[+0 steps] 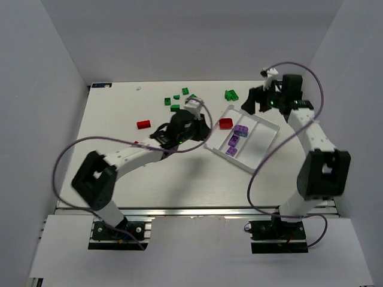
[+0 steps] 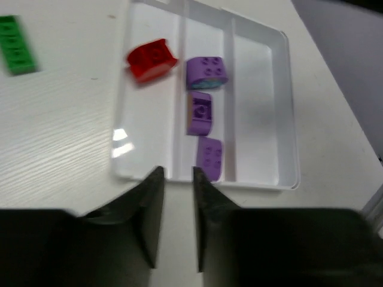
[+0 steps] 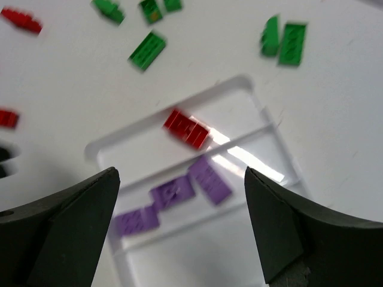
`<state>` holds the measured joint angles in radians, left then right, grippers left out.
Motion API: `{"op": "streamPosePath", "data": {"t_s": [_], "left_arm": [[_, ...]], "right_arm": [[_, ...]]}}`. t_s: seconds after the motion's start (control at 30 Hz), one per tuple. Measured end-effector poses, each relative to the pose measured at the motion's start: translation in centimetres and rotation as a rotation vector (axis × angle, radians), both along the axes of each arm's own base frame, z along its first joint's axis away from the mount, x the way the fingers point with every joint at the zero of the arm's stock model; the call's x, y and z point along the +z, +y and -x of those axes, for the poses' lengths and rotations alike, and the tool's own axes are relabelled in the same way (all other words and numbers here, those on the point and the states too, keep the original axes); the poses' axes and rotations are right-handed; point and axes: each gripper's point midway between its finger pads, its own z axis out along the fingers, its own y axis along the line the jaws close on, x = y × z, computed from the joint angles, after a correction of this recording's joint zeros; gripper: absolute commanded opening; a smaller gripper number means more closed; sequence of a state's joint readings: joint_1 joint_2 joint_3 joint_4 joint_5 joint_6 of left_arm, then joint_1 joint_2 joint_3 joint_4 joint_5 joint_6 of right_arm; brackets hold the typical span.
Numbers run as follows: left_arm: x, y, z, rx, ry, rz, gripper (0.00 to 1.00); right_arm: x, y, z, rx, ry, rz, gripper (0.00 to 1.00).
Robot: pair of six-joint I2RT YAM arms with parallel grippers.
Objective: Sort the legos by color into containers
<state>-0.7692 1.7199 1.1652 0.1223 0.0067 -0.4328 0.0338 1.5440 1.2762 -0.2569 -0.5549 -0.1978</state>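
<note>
Right claw (image 3: 179, 173) gapes wide near the tray (image 3: 233, 104) with 3 purple legos (image 3: 172, 192), left claw (image 2: 177, 173) narrow and empty.

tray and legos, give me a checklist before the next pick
1. right gripper empty, jaws wide: ok
2. left gripper empty, jaws narrowly apart: ok
3. red brick alone in an outer compartment of the tray: ok
4. three purple bricks share the middle compartment: ok
5. third compartment bare for green: ok
6. green legos and red legos loose on the table: not ok
</note>
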Motion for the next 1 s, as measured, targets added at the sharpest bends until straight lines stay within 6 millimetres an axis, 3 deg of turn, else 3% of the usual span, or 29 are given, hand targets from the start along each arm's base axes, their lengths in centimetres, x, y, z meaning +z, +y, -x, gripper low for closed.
{"op": "streamPosePath", "data": {"t_s": [0.03, 0.13, 0.23, 0.33, 0.47, 0.63, 0.87, 1.0], "left_arm": [[1.0, 2.1, 0.3, 0.041, -0.006, -0.006, 0.57], [4.3, 8.2, 0.9, 0.192, -0.035, 0.013, 0.66], [5.8, 12.5, 1.9, 0.313, -0.062, 0.04, 0.74], [5.1, 15.2, 3.6, 0.39, -0.046, 0.044, 0.76], [3.1, 17.5, 5.2, 0.471, -0.003, 0.037, 0.77], [1.9, 19.3, 6.2, 0.537, 0.026, 0.035, 0.78], [1.5, 21.0, 7.3, 0.596, 0.028, 0.06, 0.78], [0.7, 21.6, 7.7, 0.618, 0.039, 0.056, 0.79]], "right_arm": [[0.4, 0.0, -2.1, -0.022, 0.002, -0.005, 0.89], [0.0, 0.0, -7.8, -0.109, 0.022, -0.006, 0.89], [-2.0, 0.2, -10.2, -0.167, 0.063, 0.022, 0.86], [-3.5, 1.8, -12.5, -0.178, 0.094, 0.046, 0.77], [-4.1, 4.5, -16.5, -0.165, 0.047, 0.074, 0.73], [-7.1, 6.4, -18.8, -0.154, 0.042, 0.112, 0.68], [-12.6, 5.7, -20.5, -0.174, 0.087, 0.167, 0.64], [-13.9, 5.5, -21.3, -0.181, 0.082, 0.183, 0.63]]}}
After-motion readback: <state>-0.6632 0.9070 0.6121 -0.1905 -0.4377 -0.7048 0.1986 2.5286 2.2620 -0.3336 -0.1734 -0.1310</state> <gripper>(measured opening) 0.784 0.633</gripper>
